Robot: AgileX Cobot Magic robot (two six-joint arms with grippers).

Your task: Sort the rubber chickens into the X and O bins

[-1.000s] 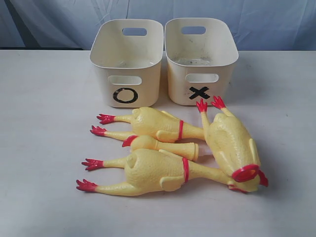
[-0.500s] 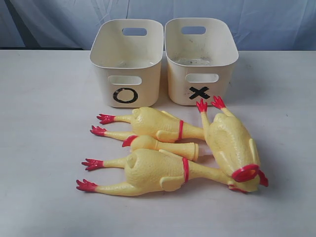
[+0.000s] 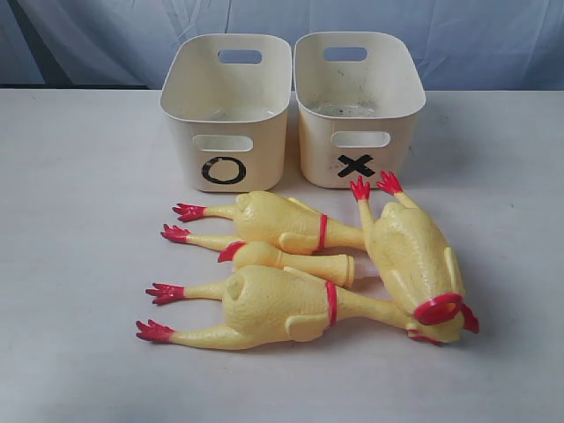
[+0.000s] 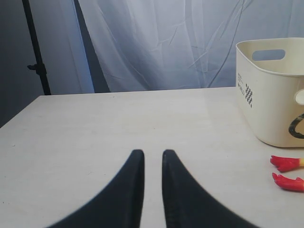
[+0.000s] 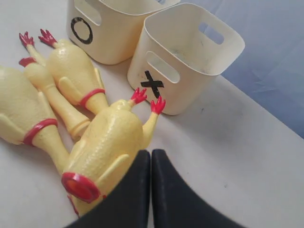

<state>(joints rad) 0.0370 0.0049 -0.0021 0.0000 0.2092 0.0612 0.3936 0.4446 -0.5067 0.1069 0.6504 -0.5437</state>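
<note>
A pale table (image 3: 79, 264) is shown bearing two cream bins and four rubber chickens. The X bin (image 3: 401, 154) is taken as the landmark; the O bin (image 3: 181, 150) is set just beside it, marks facing the same way, and no chicken is seen in either. Three large chickens are counted. One (image 3: 410, 251) is laid in front of the X bin, red feet just at its marked wall. A second (image 3: 282, 220) and a third (image 3: 273, 304) are laid side by side further from the X bin, feet turned toward the O bin's side. One smaller, slimmer chicken (image 3: 295, 262) is wedged between these two. The left gripper (image 4: 153, 154) is seen over bare table on the O bin's far side from the X bin, its fingers drawn nearly together with a slim gap and nothing held. The right gripper (image 5: 151, 154) is seen near the first chicken, its fingers pressed together on nothing.
</note>
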